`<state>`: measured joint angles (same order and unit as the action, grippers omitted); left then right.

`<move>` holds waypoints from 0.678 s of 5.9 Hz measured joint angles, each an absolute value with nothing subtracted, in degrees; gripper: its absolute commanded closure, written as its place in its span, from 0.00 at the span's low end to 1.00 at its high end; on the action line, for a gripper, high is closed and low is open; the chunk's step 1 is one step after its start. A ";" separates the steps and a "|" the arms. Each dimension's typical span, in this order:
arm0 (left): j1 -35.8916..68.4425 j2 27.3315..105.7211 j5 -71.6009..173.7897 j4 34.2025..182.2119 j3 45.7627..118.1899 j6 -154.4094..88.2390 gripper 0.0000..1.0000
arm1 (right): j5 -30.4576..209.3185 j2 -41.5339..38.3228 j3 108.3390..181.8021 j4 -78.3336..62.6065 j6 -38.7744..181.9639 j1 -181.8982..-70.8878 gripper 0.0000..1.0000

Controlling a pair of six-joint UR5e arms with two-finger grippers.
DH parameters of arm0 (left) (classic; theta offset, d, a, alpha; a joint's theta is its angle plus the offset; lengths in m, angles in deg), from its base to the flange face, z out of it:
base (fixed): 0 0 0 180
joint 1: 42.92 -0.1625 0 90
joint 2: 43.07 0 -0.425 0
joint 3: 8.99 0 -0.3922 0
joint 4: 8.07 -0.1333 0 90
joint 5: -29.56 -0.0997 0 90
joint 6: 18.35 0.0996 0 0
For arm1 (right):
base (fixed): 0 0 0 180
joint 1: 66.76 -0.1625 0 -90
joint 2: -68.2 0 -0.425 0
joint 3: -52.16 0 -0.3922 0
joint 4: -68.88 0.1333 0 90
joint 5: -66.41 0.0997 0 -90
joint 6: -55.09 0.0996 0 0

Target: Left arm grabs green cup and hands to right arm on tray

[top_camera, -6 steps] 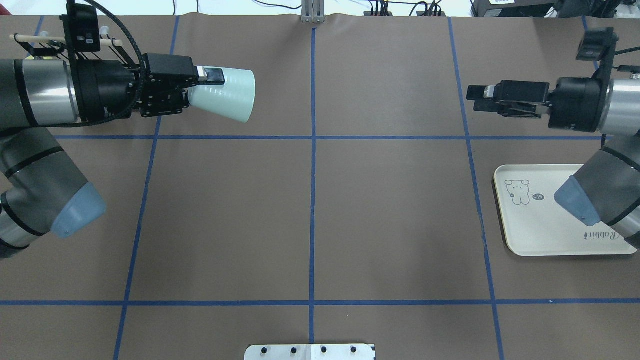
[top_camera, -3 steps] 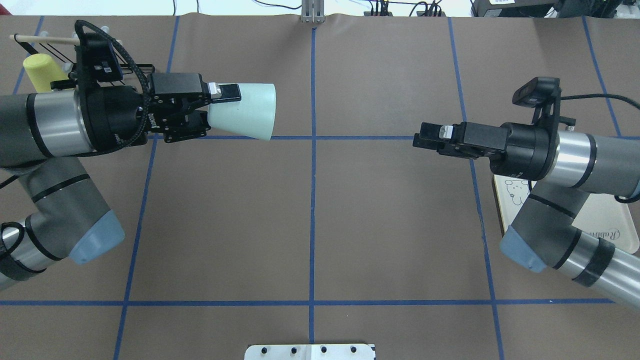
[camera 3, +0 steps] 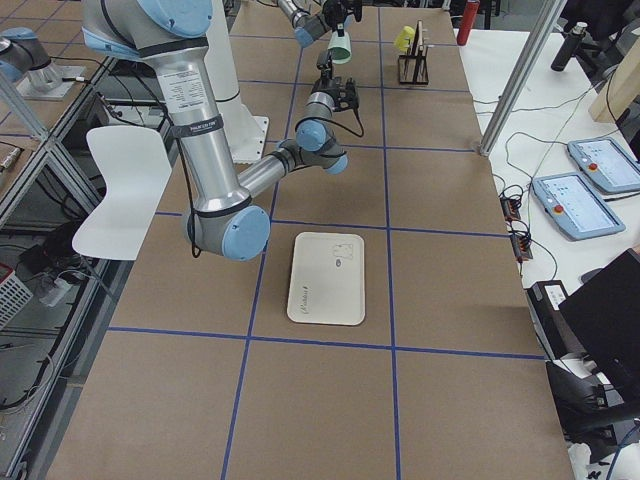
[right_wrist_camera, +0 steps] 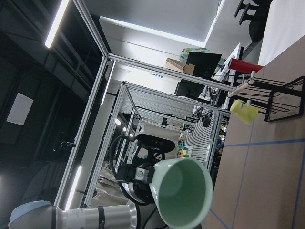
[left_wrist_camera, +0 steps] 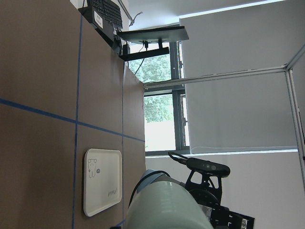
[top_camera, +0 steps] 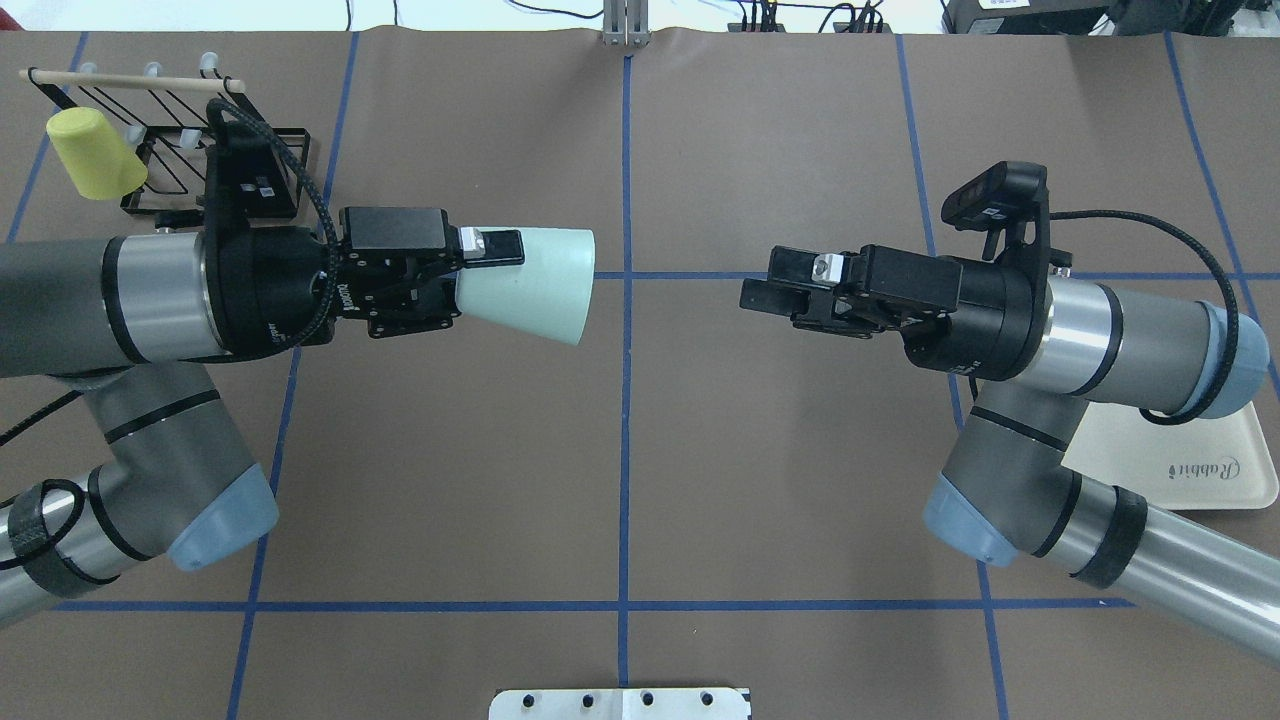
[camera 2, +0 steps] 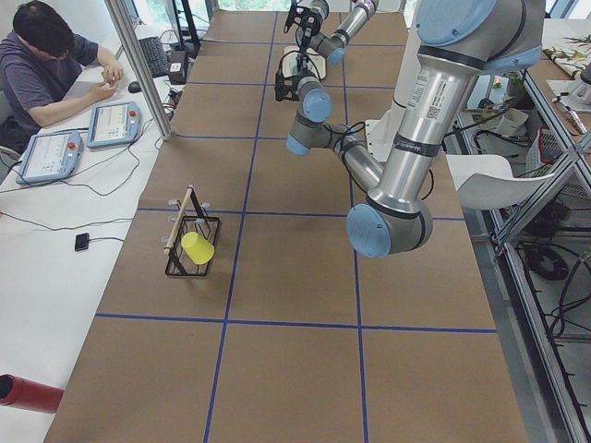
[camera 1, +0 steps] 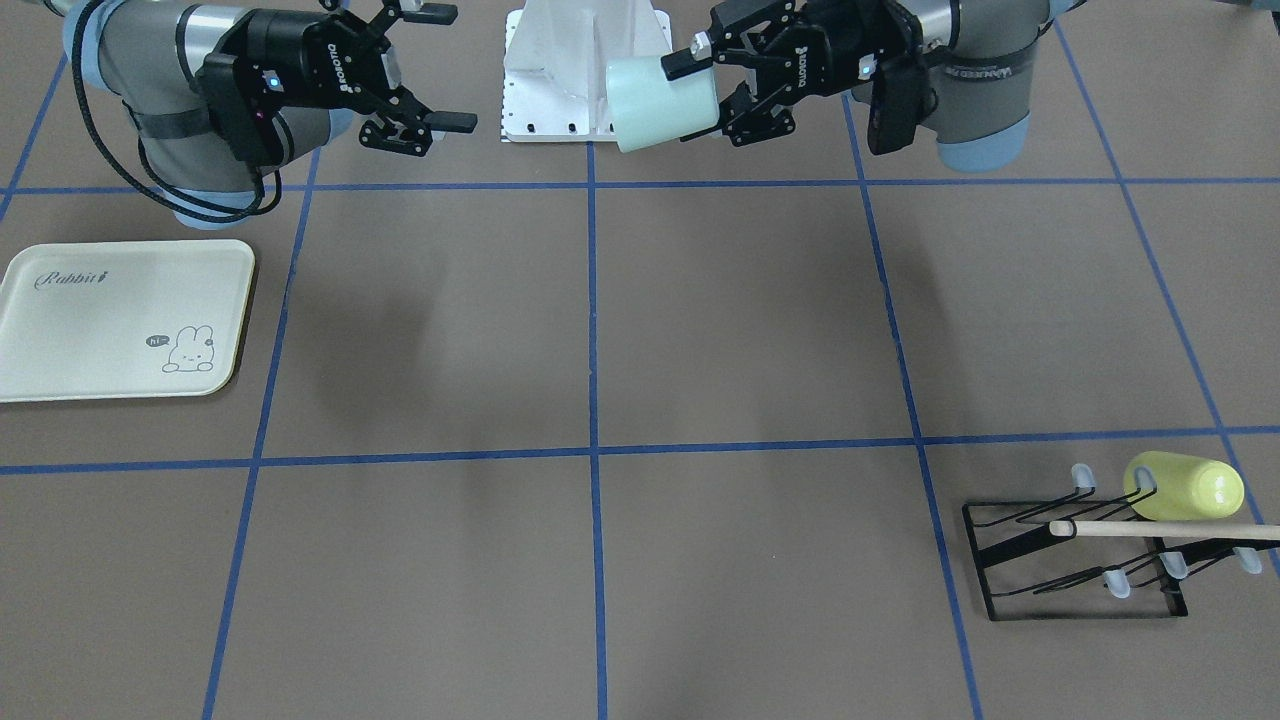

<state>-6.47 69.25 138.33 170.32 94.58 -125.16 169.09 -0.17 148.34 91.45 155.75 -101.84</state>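
My left gripper (top_camera: 478,280) is shut on the base end of the pale green cup (top_camera: 535,287) and holds it on its side in the air, mouth toward the right arm. The front-facing view shows the same cup (camera 1: 658,106) and grip (camera 1: 706,95). My right gripper (top_camera: 765,296) is open and empty, pointing at the cup's mouth across a gap at the table's centre line; it also shows in the front-facing view (camera 1: 443,68). The right wrist view looks into the cup (right_wrist_camera: 183,198). The cream tray (camera 1: 110,320) lies on the table, partly under my right arm (top_camera: 1185,460).
A black wire rack (top_camera: 255,150) with a wooden rod stands at the far left corner. A yellow-green cup (top_camera: 95,155) hangs on it, also in the front-facing view (camera 1: 1185,487). A white base plate (top_camera: 620,704) sits at the near edge. Blue tape lines cross the brown table.
Both arms have moved toward the table's centre. The left gripper carried the green cup rightward and nearer the robot. The right gripper moved leftward, and its arm now covers part of the tray.
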 measured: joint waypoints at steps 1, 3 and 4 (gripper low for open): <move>-7.73 70.16 138.38 170.22 94.55 -125.15 0.90 | 168.21 0.61 148.28 91.29 156.62 -101.27 0.01; -9.10 72.13 138.34 169.76 94.43 -125.25 0.90 | 164.90 1.44 148.21 91.07 157.65 -98.98 0.01; -9.28 72.52 138.27 169.65 94.23 -125.21 0.90 | 164.13 1.87 148.15 91.02 157.72 -98.44 0.01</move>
<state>-9.28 72.52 138.27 169.65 94.23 -125.21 164.13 1.87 148.15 91.02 157.72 -98.44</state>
